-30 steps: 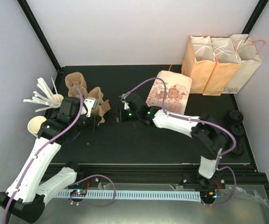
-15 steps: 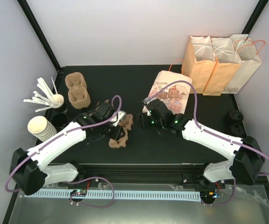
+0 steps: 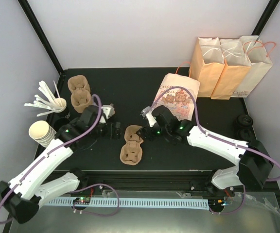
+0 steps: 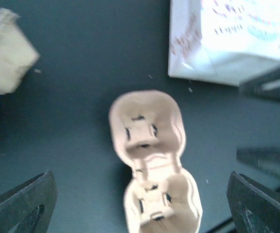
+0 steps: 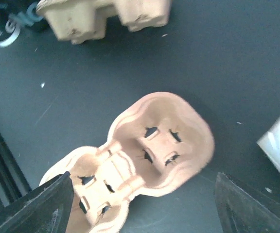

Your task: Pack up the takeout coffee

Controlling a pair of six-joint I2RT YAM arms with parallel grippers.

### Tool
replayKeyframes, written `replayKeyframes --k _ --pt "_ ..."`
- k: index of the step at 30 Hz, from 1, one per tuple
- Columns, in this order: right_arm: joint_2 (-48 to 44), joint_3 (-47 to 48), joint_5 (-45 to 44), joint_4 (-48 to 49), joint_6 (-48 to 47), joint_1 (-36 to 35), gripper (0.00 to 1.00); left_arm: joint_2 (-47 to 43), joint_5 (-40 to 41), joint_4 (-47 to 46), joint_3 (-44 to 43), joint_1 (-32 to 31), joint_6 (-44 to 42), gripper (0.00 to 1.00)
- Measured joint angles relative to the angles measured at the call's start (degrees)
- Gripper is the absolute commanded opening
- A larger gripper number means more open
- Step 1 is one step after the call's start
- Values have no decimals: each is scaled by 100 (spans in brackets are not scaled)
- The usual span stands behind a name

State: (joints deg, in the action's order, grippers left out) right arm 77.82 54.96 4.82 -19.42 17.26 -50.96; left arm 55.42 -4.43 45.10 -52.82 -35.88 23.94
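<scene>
A brown pulp cup carrier (image 3: 131,145) with two wells lies flat on the black table (image 3: 179,150), well openings up. My left gripper (image 3: 114,129) hovers just left of it, open and empty. In the left wrist view the carrier (image 4: 149,145) lies below the gap of that gripper (image 4: 140,208). My right gripper (image 3: 146,132) stands open just right of the carrier. In the right wrist view the carrier (image 5: 145,150) lies under that gripper (image 5: 145,206), untouched. The takeout coffee shows in no view.
A stack of carriers (image 3: 80,92) and a cup of white stirrers (image 3: 47,101) sit at the back left, with stacked white cups (image 3: 40,132) nearer. A printed bag (image 3: 175,94) stands behind the right gripper. Three paper bags (image 3: 230,60) stand back right. Black lids (image 3: 244,121) lie right.
My left gripper carried the carrier to mid-table, opened and let go, then drew back left. The carrier now lies flat. My right gripper opened wider and moved in beside it.
</scene>
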Motion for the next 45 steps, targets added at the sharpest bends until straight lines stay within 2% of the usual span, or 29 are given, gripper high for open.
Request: replayKeyframes --k 2,3,6,10,12,19,23,31,34,39,45 --pt "199 85 343 -7 -459 -9 94 -339 22 -17 94 411 105 98" --pt "295 144 496 -63 -678 -24 95 -461 20 -17 153 581 133 98" --pt "831 669 767 -542 -1578 -273 95 -793 13 -11 361 979 155 98" --pt "1725 1541 706 -1180 -2411 -717 92 -1088 17 17 422 1093 136 99" --pt "2162 1829 433 -1368 -2573 -846 92 -1174 59 39 413 1113 133 99" --pt "2651 1893 -105 -1676 -2664 -922 92 -1237 260 166 247 1156 111 99" --pt "2876 1895 -433 -1672 -2741 -1021 87 -1270 297 208 245 1156 109 99" --pt "3303 1991 -621 -1659 -2771 -1078 61 -1268 313 208 229 1187 68 99" --pt "3340 2000 -643 -1652 -2767 -1078 53 -1268 321 221 227 1187 46 99" --pt "3071 1899 -643 -1502 -2730 -1078 52 -1270 341 289 227 1189 15 99" --pt "1910 1434 -605 -1187 -2518 -1036 50 -1296 343 304 227 1217 22 99"
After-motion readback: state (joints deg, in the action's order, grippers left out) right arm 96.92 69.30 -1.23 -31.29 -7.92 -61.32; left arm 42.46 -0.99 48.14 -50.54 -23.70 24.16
